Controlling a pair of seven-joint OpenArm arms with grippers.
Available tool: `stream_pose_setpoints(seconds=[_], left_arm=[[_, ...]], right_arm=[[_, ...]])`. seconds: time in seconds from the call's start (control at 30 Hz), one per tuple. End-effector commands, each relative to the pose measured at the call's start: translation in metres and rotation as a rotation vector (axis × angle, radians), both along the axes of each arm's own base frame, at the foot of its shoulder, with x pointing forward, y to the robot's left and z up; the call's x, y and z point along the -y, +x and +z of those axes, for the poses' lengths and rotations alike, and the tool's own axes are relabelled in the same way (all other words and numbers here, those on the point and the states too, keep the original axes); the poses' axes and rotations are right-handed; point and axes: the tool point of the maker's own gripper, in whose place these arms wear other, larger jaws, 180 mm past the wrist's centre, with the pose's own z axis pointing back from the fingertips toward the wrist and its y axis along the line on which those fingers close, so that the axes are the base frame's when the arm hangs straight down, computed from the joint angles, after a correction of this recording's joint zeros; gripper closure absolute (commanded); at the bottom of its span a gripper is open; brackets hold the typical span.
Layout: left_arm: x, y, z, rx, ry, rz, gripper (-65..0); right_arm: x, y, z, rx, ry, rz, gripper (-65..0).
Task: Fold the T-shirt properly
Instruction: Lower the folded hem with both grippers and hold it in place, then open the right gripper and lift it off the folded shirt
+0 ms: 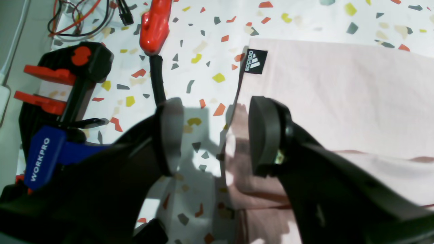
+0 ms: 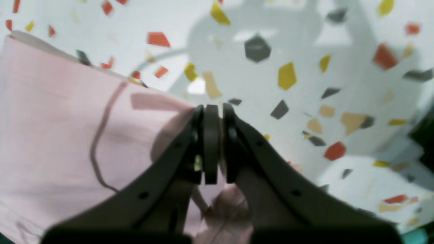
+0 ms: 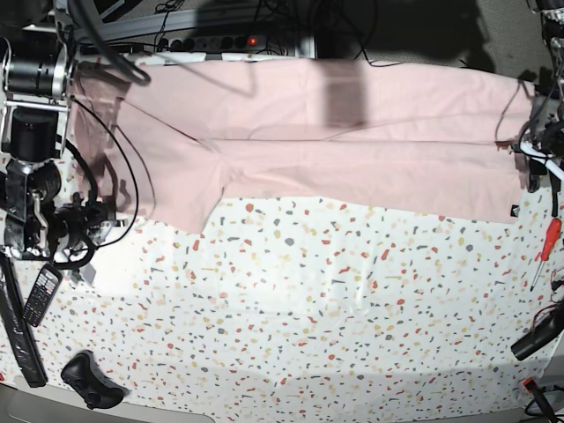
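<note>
I found the T-shirt (image 3: pixel 379 181) spread across the desk (image 3: pixel 352 308). The right pincer (image 2: pixel 219 112) was pinching its edge; the left pincer (image 1: pixel 217 135) stood spread at the far side. I judged the cloth light, limp, best gripped at 2 corners.

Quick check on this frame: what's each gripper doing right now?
Left gripper: open, holding nothing, at the T-shirt's side edge.
Right gripper: closed at the shirt's edge; whether cloth is pinched, I can't tell.
</note>
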Motion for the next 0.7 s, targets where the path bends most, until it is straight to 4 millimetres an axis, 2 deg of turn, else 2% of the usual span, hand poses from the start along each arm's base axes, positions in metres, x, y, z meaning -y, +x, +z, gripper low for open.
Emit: stream_pose_setpoints(seconds=[0.0, 0.1, 0.2, 0.4, 0.53, 0.67], left_arm=[[-0.006, 0.008, 0.017, 0.049, 0.021, -0.001, -29.6], [-0.006, 0.008, 0.017, 0.048, 0.021, -0.001, -29.6], [-0.006, 0.008, 0.016, 0.048, 0.021, -0.001, -29.6], [-0.007, 0.003, 0.010, 0.003, 0.019, 0.007, -29.6], [-0.007, 0.002, 0.009, 0.000, 0.019, 0.007, -29.6], [-0.007, 0.002, 0.009, 0.001, 0.019, 0.007, -29.6]], right_arm=[[0.004, 0.020, 0.028, 0.092, -0.016, 0.015, 0.0], [-0.005, 0.024, 0.047, 0.148, -0.054, 0.066, 0.0], [-0.019, 0.020, 0.062, 0.208, -0.091, 0.128, 0.0], [-0.062, -0.019, 0.051, 0.230, -0.009, 0.234, 0.0], [-0.095, -0.042, 0.057, 0.265, 0.060, 0.313, 0.0], [-0.118, -0.068, 0.058, 0.272, 0.106, 0.374, 0.0]])
